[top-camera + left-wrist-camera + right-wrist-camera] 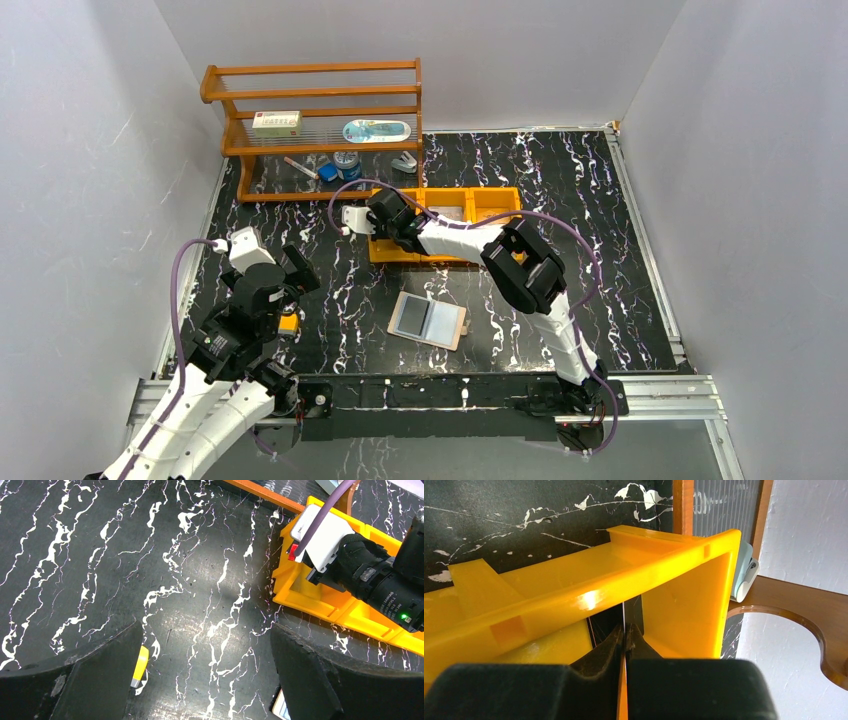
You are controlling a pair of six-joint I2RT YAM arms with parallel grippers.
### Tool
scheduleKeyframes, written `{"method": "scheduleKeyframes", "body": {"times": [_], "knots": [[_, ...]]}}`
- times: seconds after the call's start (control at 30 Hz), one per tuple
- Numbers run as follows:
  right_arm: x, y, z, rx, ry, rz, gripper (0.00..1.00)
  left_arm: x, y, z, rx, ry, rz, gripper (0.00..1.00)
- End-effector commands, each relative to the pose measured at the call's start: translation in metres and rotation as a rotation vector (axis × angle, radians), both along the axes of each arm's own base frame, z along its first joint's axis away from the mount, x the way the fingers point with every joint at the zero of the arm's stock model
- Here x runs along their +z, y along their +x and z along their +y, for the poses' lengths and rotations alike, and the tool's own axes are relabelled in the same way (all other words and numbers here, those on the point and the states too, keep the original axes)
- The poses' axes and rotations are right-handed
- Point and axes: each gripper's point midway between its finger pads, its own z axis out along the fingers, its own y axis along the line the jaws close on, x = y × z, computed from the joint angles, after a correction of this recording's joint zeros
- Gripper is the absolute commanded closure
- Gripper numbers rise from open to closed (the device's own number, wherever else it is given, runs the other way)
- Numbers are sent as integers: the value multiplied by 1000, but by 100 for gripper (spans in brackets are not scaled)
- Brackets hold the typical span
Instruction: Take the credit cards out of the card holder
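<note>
Orange plastic fills the right wrist view, where the right gripper (625,632) reaches into an end compartment of the three-part tray (497,192). Its fingers are almost together, with a thin black card (632,612) standing on edge between the tips and touched on both sides. From above, that compartment is the tray's left one, and the tray sits toward the back of the black, white-veined table (620,260). The card holder (428,320) lies spread open and flat on the table nearer the arm bases, in front of the tray and apart from it. Its tan rim shows around bluish-grey sleeves that face up; whether any card sits in those sleeves I cannot tell. The left gripper (205,632) hangs over bare table to the left of the tray, fingers wide apart with nothing between them, well away from the holder. A small yellow piece (141,667) with a grey end lies on the table just beside one of its fingers. A wooden rack (310,95) stands at the back, behind the tray.
</note>
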Motion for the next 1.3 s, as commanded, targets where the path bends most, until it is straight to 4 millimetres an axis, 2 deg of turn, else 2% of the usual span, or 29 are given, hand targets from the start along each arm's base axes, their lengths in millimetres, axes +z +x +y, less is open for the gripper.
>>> {"method": "scheduleKeyframes", "body": {"times": [0.0,0.13,0.33,0.5,0.77,0.93,1.0,1.1,1.13,1.17,1.23,1.27], "knots": [[14,3,5,12,12,-24,86,-1,-1,7,35,18,1,2],[17,0,6,26,24,-17,77,-2,0,7,34,19,6,1],[18,-2,7,29,45,-6,71,-4,0,7,35,26,15,2],[25,-7,11,22,101,17,62,-6,0,7,35,31,24,2],[51,-13,16,5,229,29,56,-7,0,6,32,32,30,2],[88,-24,15,-30,393,34,51,-8,0,5,28,32,34,2],[107,-30,11,-69,501,35,48,-8,0,5,26,32,37,2],[126,-42,-7,-172,649,57,40,-10,1,3,21,34,45,2],[129,-47,-17,-240,715,81,33,-10,1,3,19,35,49,2],[140,-52,-28,-312,797,91,24,-11,1,2,14,35,54,2],[138,-61,-51,-476,903,144,11,-13,3,-1,0,40,65,2],[135,-69,-59,-538,932,185,8,-15,4,-3,-11,43,74,2]]}}
